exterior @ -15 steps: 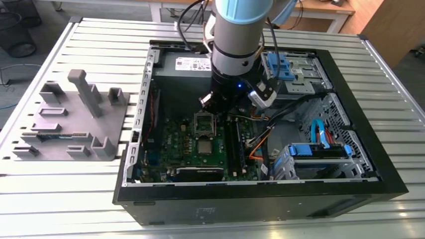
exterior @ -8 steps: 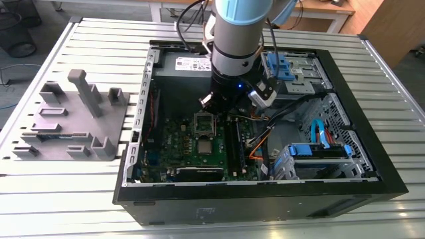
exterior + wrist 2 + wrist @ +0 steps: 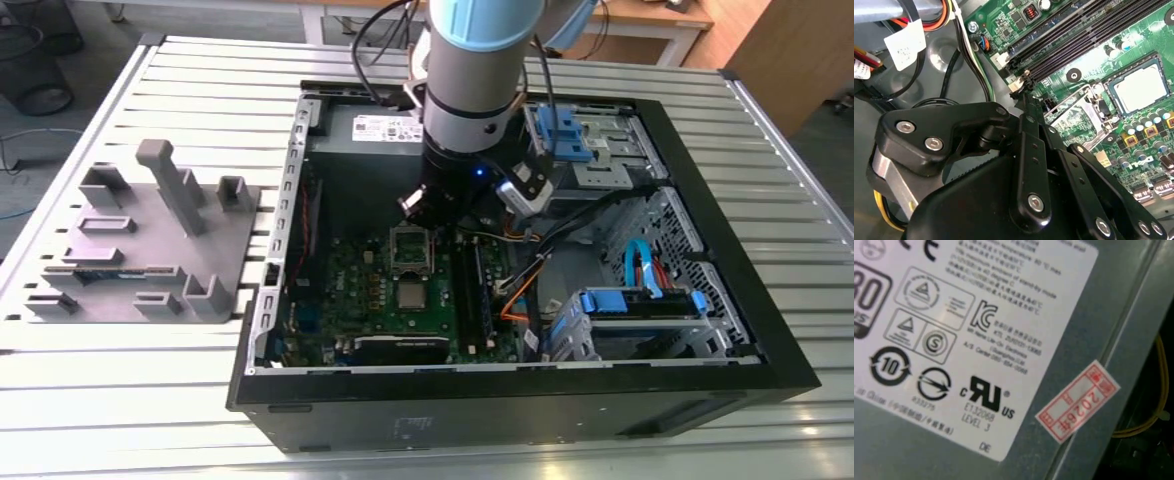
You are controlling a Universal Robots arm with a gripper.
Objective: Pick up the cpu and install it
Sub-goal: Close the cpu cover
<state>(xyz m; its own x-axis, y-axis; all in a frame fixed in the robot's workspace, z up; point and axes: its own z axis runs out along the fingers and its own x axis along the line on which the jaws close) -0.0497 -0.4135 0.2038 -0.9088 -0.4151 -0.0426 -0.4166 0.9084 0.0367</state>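
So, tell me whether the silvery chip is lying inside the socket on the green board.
Yes: in the second wrist view the chip lies flat inside the dark square socket frame on the green board.

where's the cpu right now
In the exterior view the cpu lies flat on the green motherboard, on the exterior view's left of the long black memory slots.
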